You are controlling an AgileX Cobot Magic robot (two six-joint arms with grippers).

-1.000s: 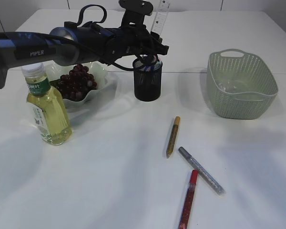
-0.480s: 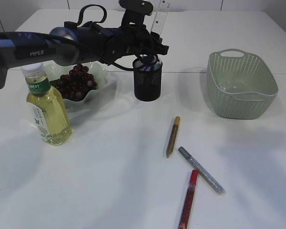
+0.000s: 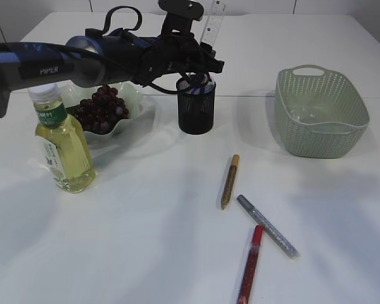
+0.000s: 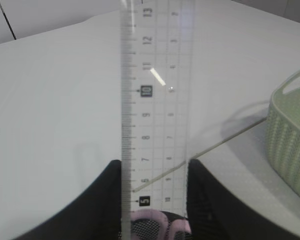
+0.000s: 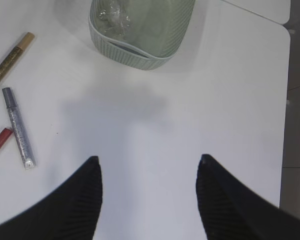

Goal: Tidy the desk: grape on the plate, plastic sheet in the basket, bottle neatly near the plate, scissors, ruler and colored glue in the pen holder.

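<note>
From my seat, the left gripper (image 3: 206, 63) sits right over the black mesh pen holder (image 3: 196, 107), jaws pinching the clear ruler (image 4: 155, 100), which stands upright with its lower end down in the holder. Pink scissors handles (image 4: 160, 225) peek out of the holder too. The right gripper (image 5: 147, 200) hangs over bare table (image 5: 190, 100) with jaws spread wide, nothing between them. Grapes (image 3: 100, 107) are on the white plate (image 3: 136, 101), at about 9 o'clock from the holder. The bottle (image 3: 62, 149) stands upright just beside the plate, at its 7 o'clock. The green basket (image 3: 320, 114) is at 3 o'clock from the holder, with the crumpled plastic sheet (image 5: 112, 15) inside. Gold (image 3: 230, 181), silver (image 3: 266, 225) and red (image 3: 249, 265) glue pens lie on the table near 5 o'clock.
</note>
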